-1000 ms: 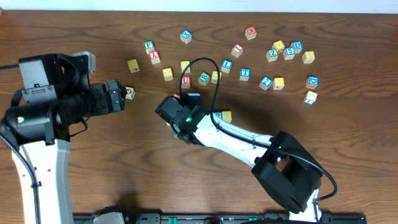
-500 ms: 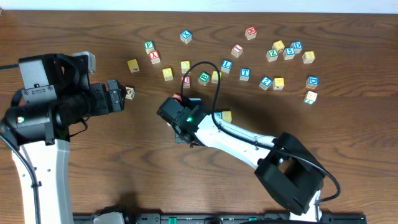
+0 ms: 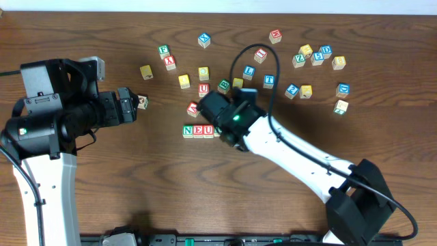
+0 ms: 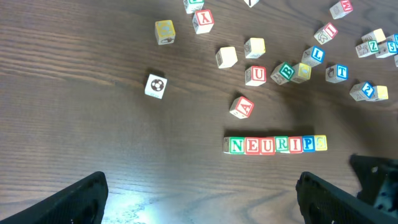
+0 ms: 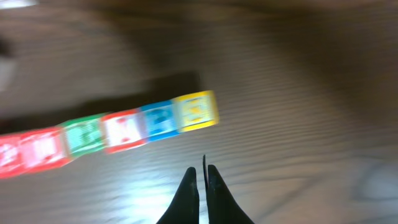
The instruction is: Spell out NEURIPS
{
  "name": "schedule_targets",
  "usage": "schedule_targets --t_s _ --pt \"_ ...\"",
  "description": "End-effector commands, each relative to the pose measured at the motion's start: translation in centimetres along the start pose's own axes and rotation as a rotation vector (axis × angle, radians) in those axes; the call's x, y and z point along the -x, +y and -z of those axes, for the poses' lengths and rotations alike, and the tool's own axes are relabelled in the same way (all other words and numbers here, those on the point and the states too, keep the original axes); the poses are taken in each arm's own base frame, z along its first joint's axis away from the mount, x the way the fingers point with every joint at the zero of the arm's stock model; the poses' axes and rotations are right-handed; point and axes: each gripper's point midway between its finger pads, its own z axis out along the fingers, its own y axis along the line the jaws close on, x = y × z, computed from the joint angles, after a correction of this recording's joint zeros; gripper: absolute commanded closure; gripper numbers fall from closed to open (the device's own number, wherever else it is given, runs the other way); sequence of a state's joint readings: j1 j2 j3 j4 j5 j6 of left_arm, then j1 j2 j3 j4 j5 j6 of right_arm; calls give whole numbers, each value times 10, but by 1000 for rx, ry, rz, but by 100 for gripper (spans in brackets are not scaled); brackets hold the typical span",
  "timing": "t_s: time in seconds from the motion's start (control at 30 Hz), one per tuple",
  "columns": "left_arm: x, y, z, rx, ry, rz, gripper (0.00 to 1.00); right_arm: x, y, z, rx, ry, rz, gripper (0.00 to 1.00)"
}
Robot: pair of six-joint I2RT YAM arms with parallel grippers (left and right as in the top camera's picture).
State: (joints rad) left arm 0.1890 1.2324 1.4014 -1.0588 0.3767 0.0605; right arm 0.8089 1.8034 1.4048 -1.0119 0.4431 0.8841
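Dark wood-grain worktop (image 3: 102,198) stretches under both my arms. Near its middle lies a straight row of small wooden letter cubes (image 4: 275,145), side by side and touching. In the left wrist view it reads N, E, U, R, I, P, with a yellow-faced cube (image 4: 320,143) closing the end; its letter is too small for me to read. From overhead only N, E and U show, since my right arm covers the rest.

My right claw (image 5: 203,171) is shut tight, fingertips pressed together with nothing between them. It hangs near the yellow end of the row without touching it. My left claw (image 4: 200,183) stands wide open and empty, well apart from the row, towards the left side of the worktop. Just in front of it sits a white cube with a black mark (image 4: 155,86). A tilted cube with a red A (image 4: 241,107) lies near the row, and other loose letter cubes (image 4: 316,55) are scattered beyond it.
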Motion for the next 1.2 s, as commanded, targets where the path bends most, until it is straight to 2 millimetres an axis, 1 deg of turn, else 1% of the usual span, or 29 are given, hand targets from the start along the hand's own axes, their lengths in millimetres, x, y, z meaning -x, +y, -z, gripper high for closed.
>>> schedule_targets --t_s 0.0,0.13,0.23,0.33,0.43,0.5,0.53,0.63,0.73,0.87,0.97,1.0,1.17 --pt "4 -2 5 -5 -17 -13 5 19 -35 -4 -96 -34 -44 99" --pt "4 -2 5 -5 -17 -13 5 26 -58 -12 -134 3 -89 99" --pt "4 -2 5 -5 -17 -13 5 24 -59 -16 -102 51 -80 99" --pt "4 -2 5 -5 -17 -13 5 24 -51 -17 -59 61 -58 99" --pt "4 -2 5 -5 -17 -13 5 33 -11 -16 132 50 28 98" --pt "4 -2 5 -5 -17 -13 5 41 4 -14 195 18 34 99" --pt "4 -2 5 -5 -17 -13 5 47 15 -11 237 -9 31 99" --pt "4 -2 5 -5 -17 -13 5 53 34 -5 318 -35 27 99" --pt "4 -2 5 -5 -17 -13 5 55 53 3 394 -51 31 99" --pt "4 -2 5 -5 -17 -13 5 48 74 9 434 -71 64 99" --pt "4 -2 5 -5 -17 -13 5 38 89 2 433 -68 96 99" --pt "4 -2 5 -5 -17 -13 5 35 92 -3 426 -69 101 99" --pt "4 -2 5 -5 -17 -13 5 32 102 -24 418 -61 100 99"
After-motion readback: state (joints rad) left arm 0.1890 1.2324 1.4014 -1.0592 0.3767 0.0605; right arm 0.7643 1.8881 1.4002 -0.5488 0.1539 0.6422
